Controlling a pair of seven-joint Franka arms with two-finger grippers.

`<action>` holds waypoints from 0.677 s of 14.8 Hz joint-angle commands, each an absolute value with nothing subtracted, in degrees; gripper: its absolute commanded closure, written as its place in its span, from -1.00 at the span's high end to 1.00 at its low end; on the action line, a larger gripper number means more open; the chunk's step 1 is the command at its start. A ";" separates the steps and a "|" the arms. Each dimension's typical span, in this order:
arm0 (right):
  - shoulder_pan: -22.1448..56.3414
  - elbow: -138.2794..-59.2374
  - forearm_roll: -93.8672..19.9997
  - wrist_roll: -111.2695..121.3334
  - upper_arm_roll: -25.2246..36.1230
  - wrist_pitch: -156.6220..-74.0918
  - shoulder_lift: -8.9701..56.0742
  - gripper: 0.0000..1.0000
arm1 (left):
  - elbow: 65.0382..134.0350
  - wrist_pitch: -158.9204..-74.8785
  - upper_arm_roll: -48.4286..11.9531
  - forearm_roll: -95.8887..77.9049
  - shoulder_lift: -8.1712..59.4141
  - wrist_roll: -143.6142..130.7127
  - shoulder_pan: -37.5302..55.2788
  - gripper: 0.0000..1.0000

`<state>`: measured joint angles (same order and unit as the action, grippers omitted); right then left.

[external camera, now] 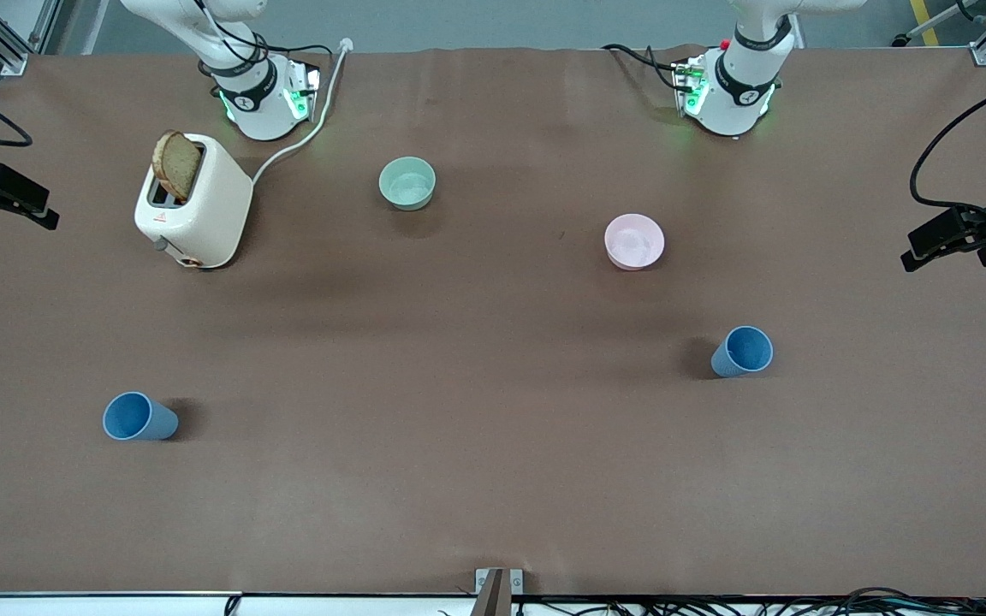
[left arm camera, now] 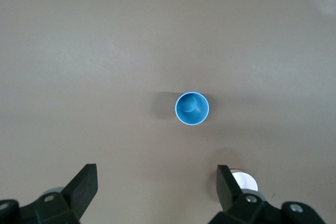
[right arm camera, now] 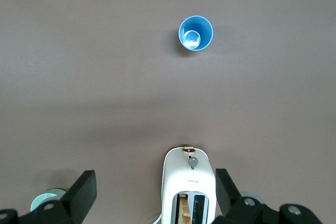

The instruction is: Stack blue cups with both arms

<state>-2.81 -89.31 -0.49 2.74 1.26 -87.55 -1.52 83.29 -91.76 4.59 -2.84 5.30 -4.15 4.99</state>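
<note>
I see both grippers' fingers (left arm camera: 81,190) (right arm camera: 84,192) spread apart, cut off at frame edge, above two upright blue cups (external camera: 139,417) (external camera: 742,351).

Right gripper (right arm camera: 155,195) high over the table (right arm camera: 79,77), fingers (right arm camera: 84,190) spread wide. Blue cup (right arm camera: 196,33) upright at 1 o'clock, mouth up. White toaster (right arm camera: 189,182) at 6 o'clock, bread slice (right arm camera: 182,205) in its slot. Mint-green bowl (right arm camera: 43,200) edge at 8 o'clock.

No readable text anywhere; only a small red mark, illegible, on the white toaster (external camera: 193,201).
</note>
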 commanded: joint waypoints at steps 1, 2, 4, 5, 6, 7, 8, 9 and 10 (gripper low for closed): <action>-3.69 -89.03 -0.44 2.72 0.62 -87.71 -1.23 1.00 | 83.23 -90.79 4.31 -2.55 4.48 -3.51 4.66 1.00; -3.69 -89.03 -0.44 2.72 0.62 -87.71 -1.23 1.00 | 83.23 -90.79 4.31 -2.64 4.57 -3.52 4.75 1.00; -3.69 -89.03 -0.44 2.72 0.62 -87.63 -1.23 1.00 | 83.23 -90.79 4.22 -2.81 4.48 -3.69 5.10 1.00; -3.69 -89.03 -0.44 2.72 0.62 -87.71 -1.23 1.00 | 83.23 -90.79 4.04 -3.16 4.66 -4.56 5.27 1.00; -3.69 -89.03 -0.44 2.72 0.62 -87.71 -1.23 1.00 | 83.15 -90.79 3.69 -3.16 4.92 -4.74 5.36 1.00; -3.69 -89.03 -0.44 2.72 0.62 -87.63 -1.23 1.00 | 83.23 -90.79 3.60 -3.25 4.92 -4.66 5.27 1.00; -3.69 -89.03 -0.44 2.81 0.62 -87.71 -1.23 1.00 | 83.32 -90.79 3.60 -3.08 5.01 -3.53 5.10 1.00; -3.69 -89.03 -0.44 2.81 0.62 -87.80 -1.23 1.00 | 83.32 -90.79 3.60 -3.16 5.01 -3.43 4.58 1.00; -3.78 -88.95 -0.53 2.81 0.62 -87.89 -0.97 1.00 | 83.23 -90.79 3.69 -3.16 5.01 -4.38 4.48 1.00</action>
<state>-2.82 -89.31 -0.49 2.74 1.26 -87.61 -1.33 83.36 -91.54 3.88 -2.84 5.32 -4.30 5.23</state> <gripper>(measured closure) 0.000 0.000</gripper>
